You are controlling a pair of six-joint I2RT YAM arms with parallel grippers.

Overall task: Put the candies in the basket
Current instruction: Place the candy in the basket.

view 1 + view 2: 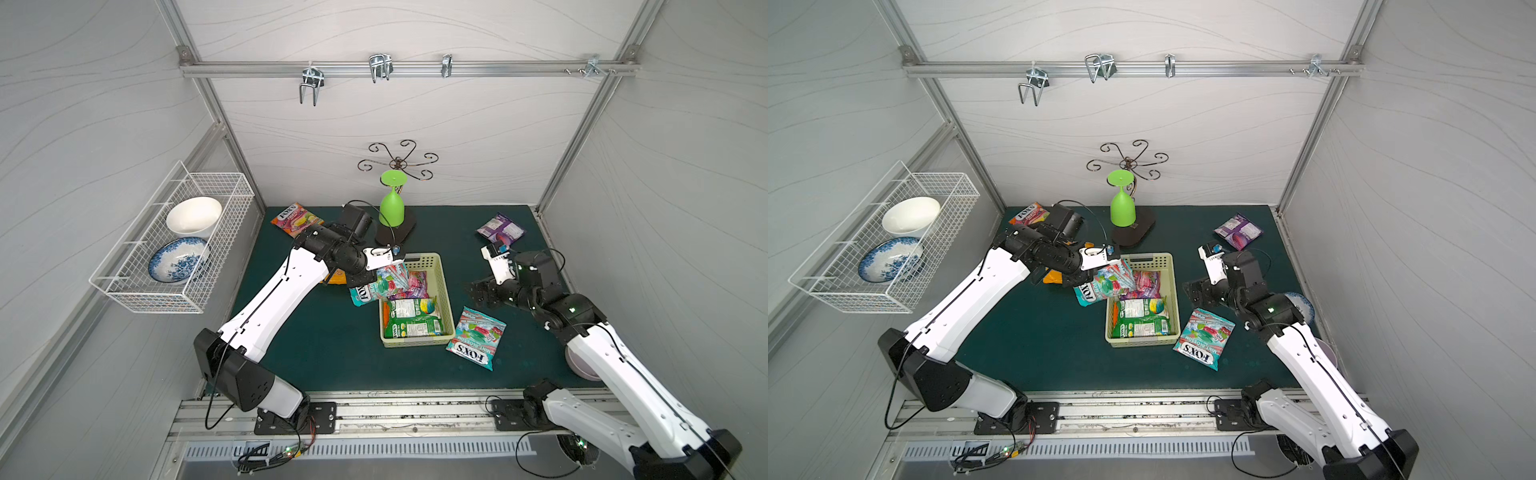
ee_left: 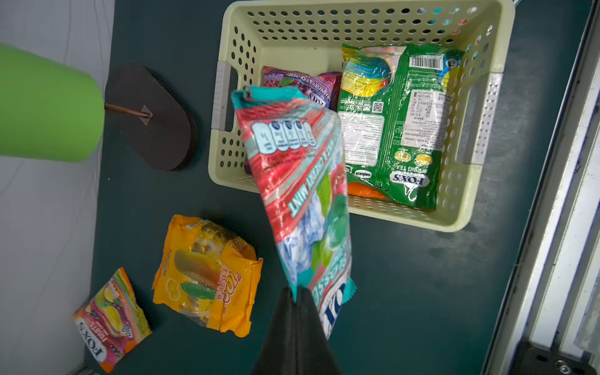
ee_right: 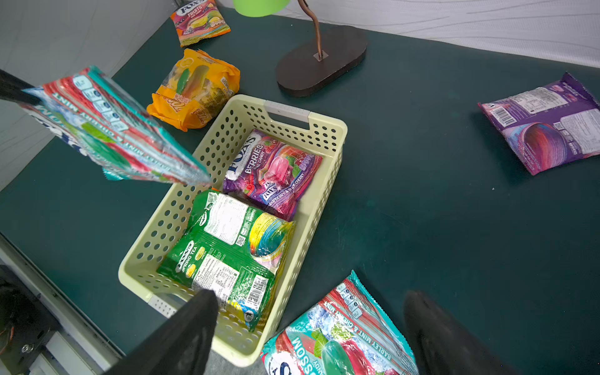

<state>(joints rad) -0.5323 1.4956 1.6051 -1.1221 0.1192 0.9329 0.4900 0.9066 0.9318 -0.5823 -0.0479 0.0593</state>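
Left gripper (image 2: 296,292) pinches a teal mint bag (image 2: 292,181) — overlapping the basket (image 2: 406,220).

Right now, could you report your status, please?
Left end effector shut on teal mint bag, hanging over basket edge. Right end effector open, empty. Nothing in the way.

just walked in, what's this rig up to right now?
It is loading candy bags into the basket. The left gripper is shut on a corner of a mint candy bag, dangling it over the basket's edge. A green Spring Tea bag and a purple Berries bag are already inside. The right gripper is open near a second mint bag beside the basket. An orange bag, a Fox's Fruits bag and a purple bag lie on the mat.
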